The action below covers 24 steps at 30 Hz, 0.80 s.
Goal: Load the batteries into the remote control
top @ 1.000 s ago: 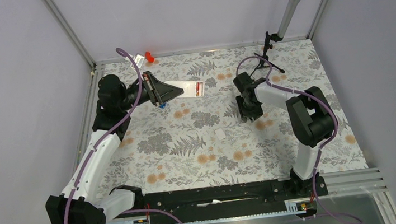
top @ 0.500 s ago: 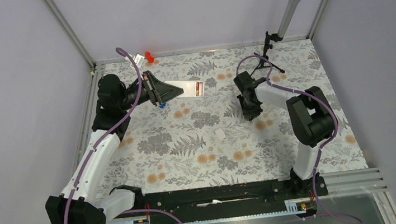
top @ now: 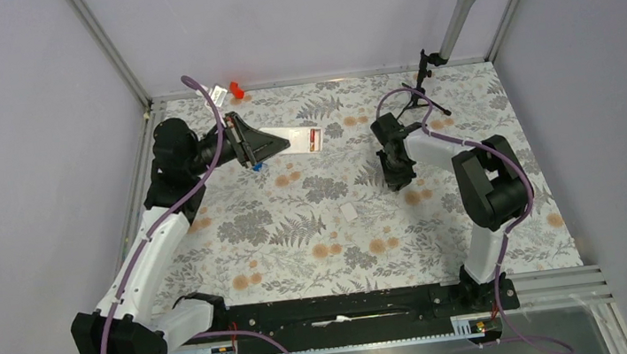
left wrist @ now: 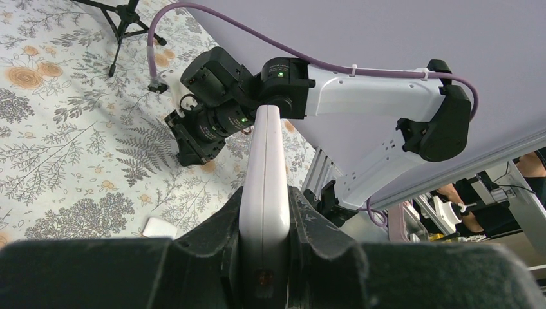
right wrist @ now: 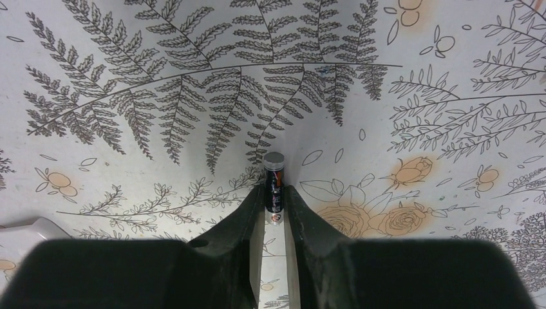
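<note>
At mat's right-centre, right gripper (right wrist: pixel 275 205) pinching battery (right wrist: pixel 273 175) between fingertips, battery's capped end sticking out ahead, low over floral mat (right wrist: pixel 129 77); contact with mat unclear. At far left, left gripper (left wrist: pixel 264 212) clamping remote control (left wrist: pixel 265 151) edge-on, free end pointing toward right gripper. Small white plate (top: pixel 349 211) lying between them.

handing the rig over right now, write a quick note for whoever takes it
Grippers: left gripper is shut on the remote control, which points toward the right arm. The right gripper is shut on one battery, low over the table.
Done: both pieces are gripped.
Left: seat this battery in the remote. The second battery is not clearly visible. A white square plate lies between the arms.
</note>
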Each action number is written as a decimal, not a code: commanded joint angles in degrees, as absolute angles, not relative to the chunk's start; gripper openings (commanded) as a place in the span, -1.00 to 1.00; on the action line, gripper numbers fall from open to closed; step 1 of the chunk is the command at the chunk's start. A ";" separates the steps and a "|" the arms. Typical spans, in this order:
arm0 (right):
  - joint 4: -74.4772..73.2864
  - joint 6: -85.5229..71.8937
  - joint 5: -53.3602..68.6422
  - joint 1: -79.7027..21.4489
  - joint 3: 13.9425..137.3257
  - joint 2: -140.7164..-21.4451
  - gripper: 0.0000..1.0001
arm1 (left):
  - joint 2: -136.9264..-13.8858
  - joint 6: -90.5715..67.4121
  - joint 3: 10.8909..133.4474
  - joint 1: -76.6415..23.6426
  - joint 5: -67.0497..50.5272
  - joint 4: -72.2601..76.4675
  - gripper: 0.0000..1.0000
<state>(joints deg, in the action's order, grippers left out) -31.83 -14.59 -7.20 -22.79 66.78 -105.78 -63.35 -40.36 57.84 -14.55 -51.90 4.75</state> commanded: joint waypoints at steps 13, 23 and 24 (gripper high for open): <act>-34.00 -23.54 8.21 -22.52 76.64 -88.40 -0.70 | -65.59 -51.05 53.67 -15.30 -44.12 11.44 -1.00; -36.03 -33.18 29.78 -22.57 77.28 -80.59 -0.71 | -74.08 -62.38 47.22 -21.46 -40.25 20.56 -1.00; -36.10 -34.22 31.32 -22.70 77.15 -80.45 -0.70 | -74.63 -63.87 45.92 -21.78 -39.31 22.06 -1.00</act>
<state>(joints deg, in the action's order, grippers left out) -34.13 -28.93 20.45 -22.72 75.81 -82.21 -73.10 -56.49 48.62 -20.45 -42.78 11.79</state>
